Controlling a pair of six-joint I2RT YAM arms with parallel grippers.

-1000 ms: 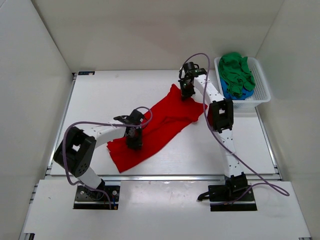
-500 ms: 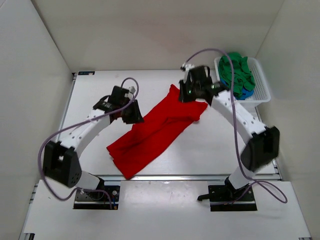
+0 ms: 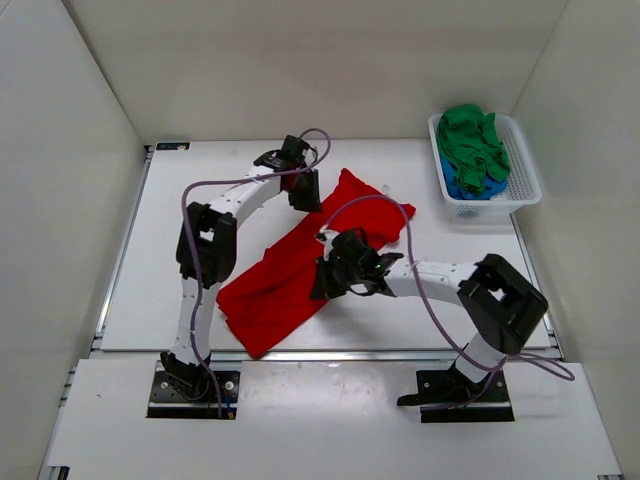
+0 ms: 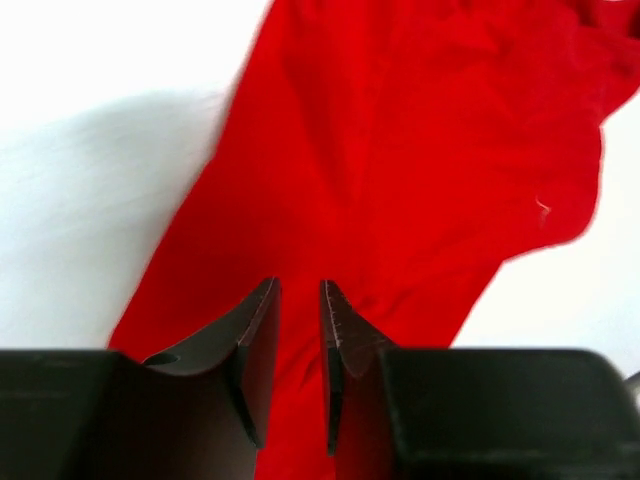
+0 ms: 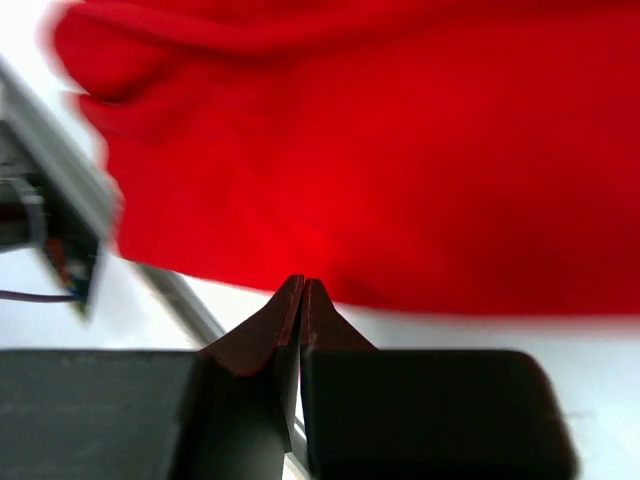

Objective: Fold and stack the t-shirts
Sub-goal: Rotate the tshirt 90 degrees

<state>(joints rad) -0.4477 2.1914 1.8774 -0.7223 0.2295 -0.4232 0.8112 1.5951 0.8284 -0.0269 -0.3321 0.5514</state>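
The red t-shirt [image 3: 300,250] lies as a long crumpled diagonal strip on the white table. My left gripper [image 3: 304,194] is at its far left edge, just above the cloth [image 4: 400,150]; its jaws stand a little apart with nothing between them [image 4: 300,292]. My right gripper [image 3: 320,285] is at the shirt's near right edge, shut and empty [image 5: 302,285], with the red cloth [image 5: 380,150] just ahead of the tips. The green t-shirt [image 3: 472,140] lies bunched on the blue t-shirt [image 3: 460,186] in the basket.
The white perforated basket [image 3: 525,175] stands at the table's far right corner. White walls enclose the table on three sides. The metal rail of the table's near edge [image 5: 190,300] shows just past the right fingertips.
My left gripper has swung from the shirt's near end up to its far left edge. My right gripper has left the far corner and come back to the near right edge. The shirt has barely shifted.
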